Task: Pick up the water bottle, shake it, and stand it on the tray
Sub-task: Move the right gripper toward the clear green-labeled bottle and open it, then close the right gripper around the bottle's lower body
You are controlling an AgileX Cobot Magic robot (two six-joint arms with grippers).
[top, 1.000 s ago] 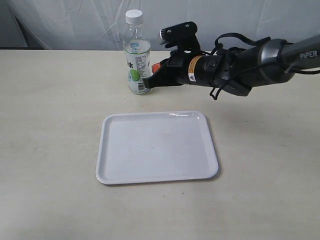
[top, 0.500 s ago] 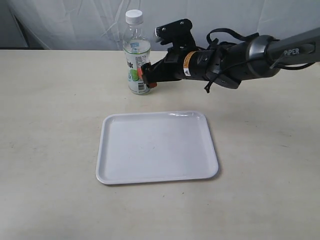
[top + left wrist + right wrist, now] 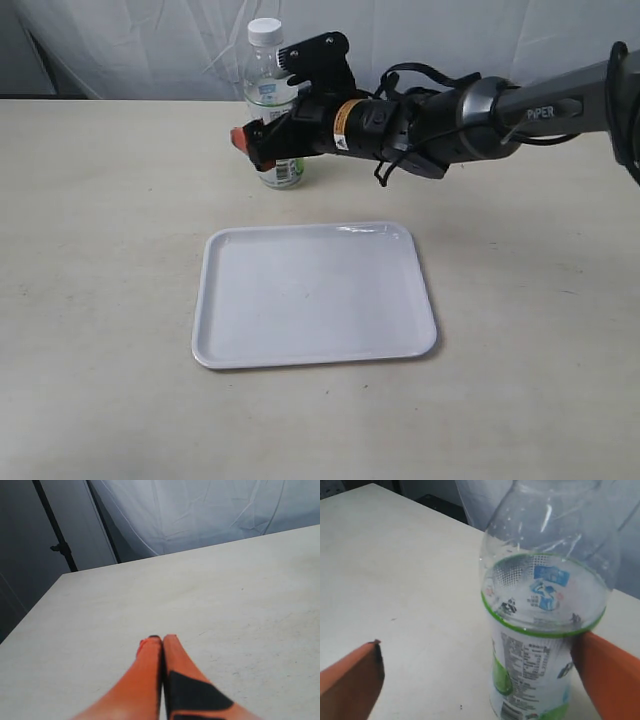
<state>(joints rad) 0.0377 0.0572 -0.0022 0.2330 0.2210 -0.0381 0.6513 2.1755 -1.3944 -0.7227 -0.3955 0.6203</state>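
The water bottle [image 3: 268, 82], clear with a white cap and a green-marked white label, stands upright on the table behind the tray [image 3: 310, 295]. My right gripper [image 3: 262, 146] is open at label height, with the bottle [image 3: 540, 630] between its orange fingers [image 3: 351, 680]. One finger lies close against the label and the other stands well clear. The white tray lies flat with nothing on it. My left gripper [image 3: 162, 639] is shut on nothing above bare table and is out of the exterior view.
The beige table [image 3: 100, 250] reaches to a white cloth backdrop [image 3: 450, 40] behind the bottle. The right arm [image 3: 470, 100] stretches in from the right, above the table behind the tray.
The right gripper has moved left along the table, from beside the bottle to having its fingers either side of it. The bottle has shifted slightly, and the tray has not moved.
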